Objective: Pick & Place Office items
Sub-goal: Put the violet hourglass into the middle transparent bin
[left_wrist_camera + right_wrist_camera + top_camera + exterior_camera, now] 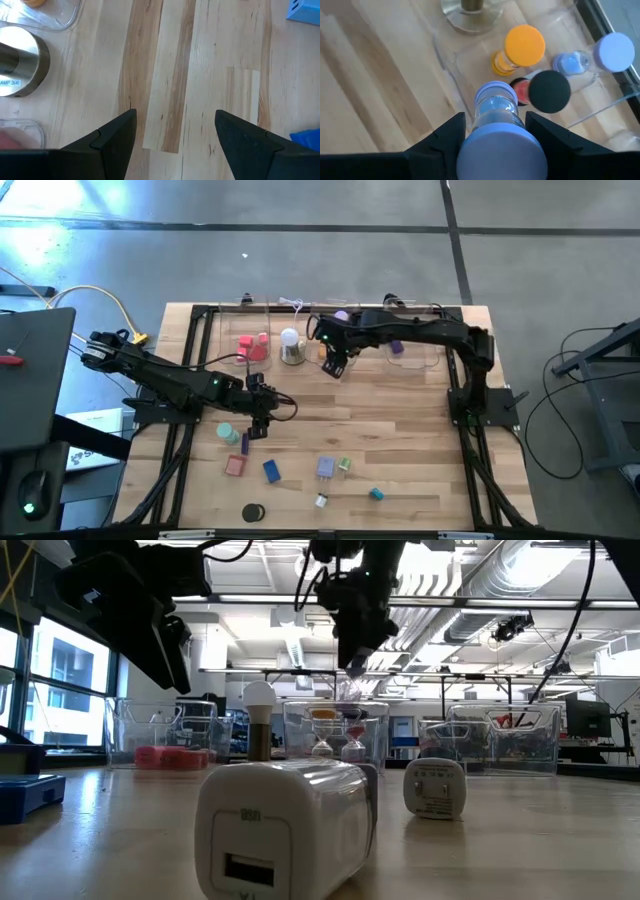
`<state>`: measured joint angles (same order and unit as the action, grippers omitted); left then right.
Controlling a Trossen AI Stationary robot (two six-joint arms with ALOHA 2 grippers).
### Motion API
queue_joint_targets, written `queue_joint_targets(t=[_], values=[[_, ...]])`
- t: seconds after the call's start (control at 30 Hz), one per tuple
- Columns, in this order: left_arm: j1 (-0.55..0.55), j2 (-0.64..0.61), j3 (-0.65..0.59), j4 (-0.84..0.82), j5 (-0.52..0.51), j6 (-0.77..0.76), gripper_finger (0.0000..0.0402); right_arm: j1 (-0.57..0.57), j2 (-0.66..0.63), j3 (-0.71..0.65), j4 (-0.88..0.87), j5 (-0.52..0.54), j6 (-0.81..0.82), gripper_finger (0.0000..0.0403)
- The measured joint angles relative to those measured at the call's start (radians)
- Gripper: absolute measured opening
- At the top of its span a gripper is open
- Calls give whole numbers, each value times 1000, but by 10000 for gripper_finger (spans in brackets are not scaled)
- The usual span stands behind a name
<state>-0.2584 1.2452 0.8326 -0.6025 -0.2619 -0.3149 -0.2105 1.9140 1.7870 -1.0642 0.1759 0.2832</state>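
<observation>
My right gripper (495,125) is shut on a small sand timer (494,107) with lavender end caps and blue sand. It hovers over a clear tray (600,107) at the table's far middle (335,366). In that tray lie an orange timer (522,47), a black-and-red one (545,91) and a lavender one (607,52). My left gripper (258,423) hangs open over bare wood (175,120). Several small office items lie near the front: a teal cylinder (227,432), a pink block (235,466), a blue block (271,471) and a black disc (253,512). My right gripper pinches the timer between its two fingers, which stand on opposite sides of the glass body just behind the near cap (497,150). The fingers slant steeply down from above and the timer runs along them. It is lifted clear, its far cap (495,92) lowest.
A white dome lamp on a silvery base (291,346) stands just left of the right gripper. A clear tray with red and pink pieces (250,345) sits at the far left, another tray (400,350) at the far right. Two white adapters (285,830) (435,788) stand near the front.
</observation>
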Motion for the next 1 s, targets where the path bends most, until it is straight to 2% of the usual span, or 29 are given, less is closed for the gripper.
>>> queue_joint_targets(t=[0.37,0.5,0.7,1.0], values=[[0,0,0,4,0,0,262,-38,93,0,4,-5,-20,180],[0,0,0,5,0,-5,262,-59,123,0,7,-59,-26,180],[0,0,0,4,0,-18,262,-80,173,0,7,-80,-27,180],[0,0,0,4,0,-19,262,-85,188,0,12,-89,-28,188]])
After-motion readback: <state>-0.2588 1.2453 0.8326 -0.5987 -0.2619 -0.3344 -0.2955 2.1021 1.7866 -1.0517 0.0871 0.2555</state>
